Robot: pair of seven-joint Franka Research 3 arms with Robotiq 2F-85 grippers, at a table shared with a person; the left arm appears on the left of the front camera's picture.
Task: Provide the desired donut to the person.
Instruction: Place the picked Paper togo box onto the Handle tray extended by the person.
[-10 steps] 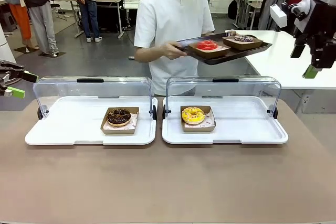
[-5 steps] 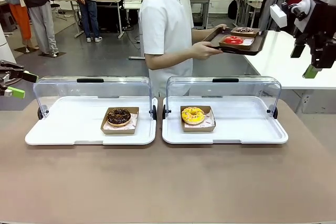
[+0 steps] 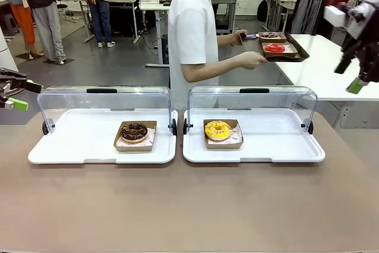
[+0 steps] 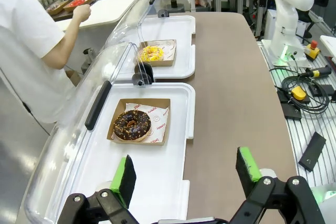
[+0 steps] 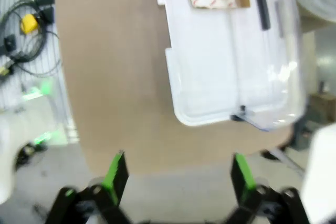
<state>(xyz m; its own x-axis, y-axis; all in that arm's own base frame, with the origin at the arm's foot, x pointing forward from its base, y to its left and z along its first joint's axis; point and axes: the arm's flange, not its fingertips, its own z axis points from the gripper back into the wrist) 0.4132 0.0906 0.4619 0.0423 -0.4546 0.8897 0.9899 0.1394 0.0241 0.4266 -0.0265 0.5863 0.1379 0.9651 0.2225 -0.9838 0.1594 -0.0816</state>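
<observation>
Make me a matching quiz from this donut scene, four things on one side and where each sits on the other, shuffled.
Things:
1. chocolate donut
2. yellow donut
3. red donut
4. left gripper

Places:
A. on the person's dark tray
B. in the left display case
C. at the table's left edge, jaws open
D. in the right display case

Pairs: 1-B, 2-D, 3-A, 4-C
</observation>
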